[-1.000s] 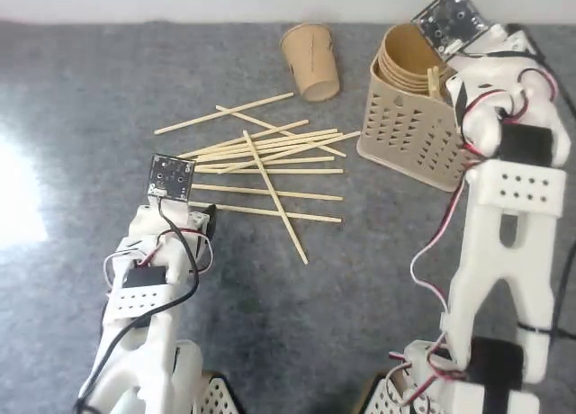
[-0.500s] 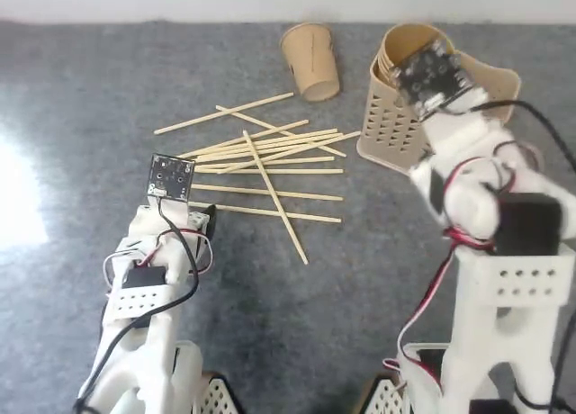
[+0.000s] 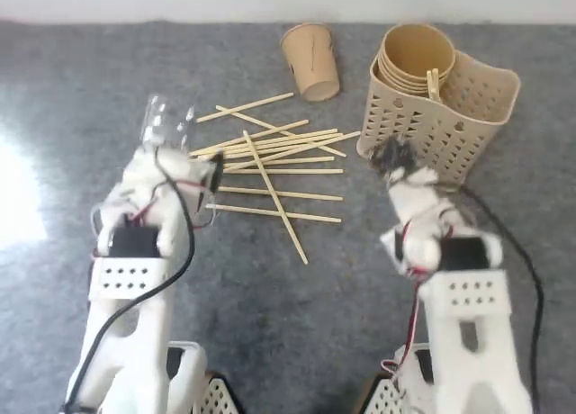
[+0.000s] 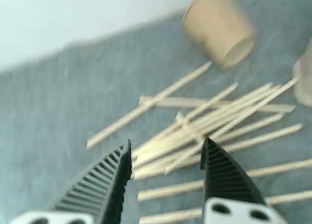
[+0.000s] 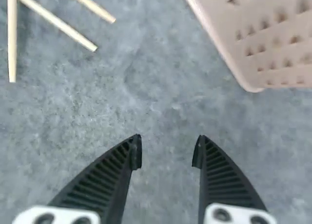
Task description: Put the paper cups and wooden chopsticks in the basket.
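Several wooden chopsticks (image 3: 270, 157) lie scattered in a loose pile mid-table. One paper cup (image 3: 310, 61) lies on its side behind them. A stack of paper cups (image 3: 416, 56) stands inside the beige perforated basket (image 3: 450, 126), with a short stick beside it. My left gripper (image 3: 202, 166) is at the pile's left end. In the left wrist view it (image 4: 165, 153) is open just above the chopsticks (image 4: 209, 131), with the cup (image 4: 219, 31) farther off. My right gripper (image 3: 393, 157) hovers low in front of the basket. It (image 5: 166, 148) is open and empty over bare mat, the basket (image 5: 258, 34) close ahead.
A grey mat (image 3: 297, 324) covers the table. A pale wall edge runs along the back. Open mat lies between the two arm bases. In the right wrist view the ends of chopsticks (image 5: 58, 19) lie off to one side.
The right arm has drawn back from above the basket and come down in front of it. The left arm has moved up at the chopstick pile.
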You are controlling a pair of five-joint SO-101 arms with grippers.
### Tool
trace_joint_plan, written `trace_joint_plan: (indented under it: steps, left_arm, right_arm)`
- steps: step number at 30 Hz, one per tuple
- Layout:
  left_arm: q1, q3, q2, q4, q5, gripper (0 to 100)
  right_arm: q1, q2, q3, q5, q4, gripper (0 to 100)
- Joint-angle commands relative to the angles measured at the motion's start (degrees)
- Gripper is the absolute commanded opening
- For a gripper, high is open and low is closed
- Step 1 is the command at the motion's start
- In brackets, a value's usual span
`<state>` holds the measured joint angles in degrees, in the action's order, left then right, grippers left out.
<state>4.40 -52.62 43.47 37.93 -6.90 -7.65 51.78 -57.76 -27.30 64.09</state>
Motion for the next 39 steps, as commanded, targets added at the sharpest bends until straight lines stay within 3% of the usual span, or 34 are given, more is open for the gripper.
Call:
trace_joint_plan:
  steps: [1, 7, 14, 22, 26, 29, 31, 35, 39]
  left_arm:
    - [-8.0, 12.7, -2.99, 0.18, -0.09, 22]
    - [-10.73, 28.53, -28.13, -3.6, 4.04, 22]
    - [-13.36, 55.16, -55.56, -2.81, 5.98, 19]
    - [-17.05, 57.1, -56.0, 5.8, 6.33, 12]
    - [-18.2, 57.19, -55.03, 11.52, 6.24, 1]
    - [-16.18, 57.36, -49.49, 21.36, 6.15, 1]
    - [-12.22, 57.36, -44.13, 23.74, 6.07, 1]
    - [-2.99, 57.1, -38.68, 15.12, 6.42, 1]
    - [-0.88, 57.54, -42.64, 6.42, 3.69, 1]
  right_arm:
    - [-3.12, 6.99, -8.53, 0.62, -6.9, 18.7]
    - [-6.64, 15.43, -23.21, 0.53, -19.91, 18.6]
    - [-6.81, 21.85, -31.21, 0.26, -25.36, 18.6]
    - [-6.9, 23.43, -32.44, 0.09, -26.07, 18.6]
    - [-6.81, 23.43, -32.44, 0.09, -26.07, 18.6]
    - [-6.81, 23.43, -32.44, 0.09, -25.98, 18.6]
    - [-6.81, 23.43, -32.44, 0.09, -25.98, 18.6]
    - [-6.9, 23.43, -32.44, 0.09, -26.07, 18.6]
    - [-6.9, 23.43, -32.62, 0.09, -26.07, 18.6]
